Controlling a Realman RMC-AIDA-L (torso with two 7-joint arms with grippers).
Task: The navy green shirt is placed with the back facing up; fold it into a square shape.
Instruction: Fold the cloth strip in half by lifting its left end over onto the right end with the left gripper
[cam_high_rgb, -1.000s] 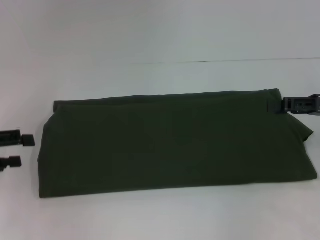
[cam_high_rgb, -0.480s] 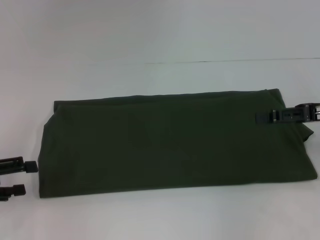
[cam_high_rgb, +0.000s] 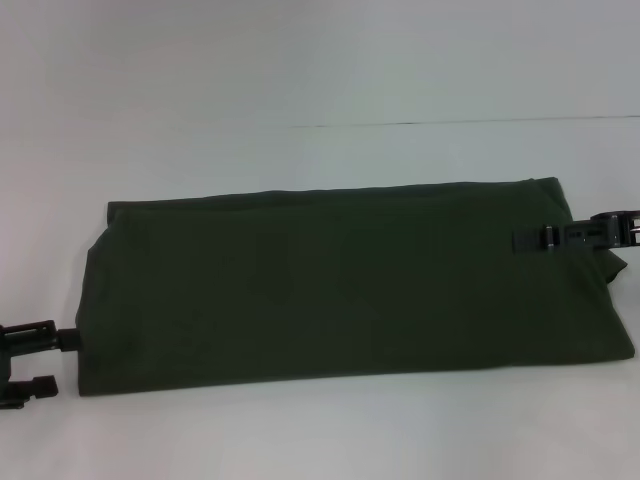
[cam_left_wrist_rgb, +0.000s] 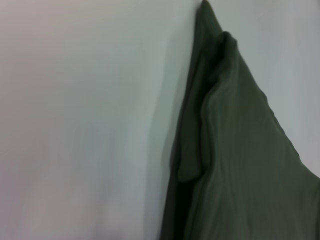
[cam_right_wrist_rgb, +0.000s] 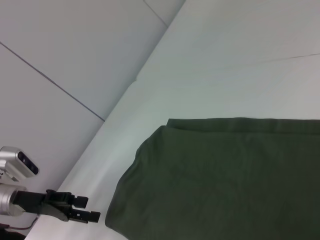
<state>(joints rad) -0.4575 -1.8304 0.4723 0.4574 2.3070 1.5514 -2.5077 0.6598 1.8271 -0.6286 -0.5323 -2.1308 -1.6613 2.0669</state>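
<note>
The left tool (cam_high_rgb: 45, 362) sits at the near left corner of the navy green shirt (cam_high_rgb: 340, 285), low on the white bench (cam_high_rgb: 300, 80). Its two black fingers (cam_high_rgb: 40, 386) are spread apart — the upper one reaches the shirt's left edge and seems to touch the cloth, the lower one lies just outside that corner on the bare bench. The right wrist view shows the same tool (cam_right_wrist_rgb: 85, 209) from farther off, with its two fingers parted beside the shirt's (cam_right_wrist_rgb: 225, 180) corner.

The shirt lies flat on the bench as a long band folded along its length, running left to right, its far edge straight and its near edge slightly slanted. At the left end the layers bunch a little; the left wrist view shows the shirt (cam_left_wrist_rgb: 240, 165) there as stacked folds with a rounded inner flap against the bench (cam_left_wrist_rgb: 80, 125).

The right tool (cam_high_rgb: 530, 241) reaches in over the shirt's right end, near its far right corner, the black fingers pointing toward the shirt's middle. It hovers well above the cloth — from the head view I cannot tell whether its fingers are apart or together
</note>
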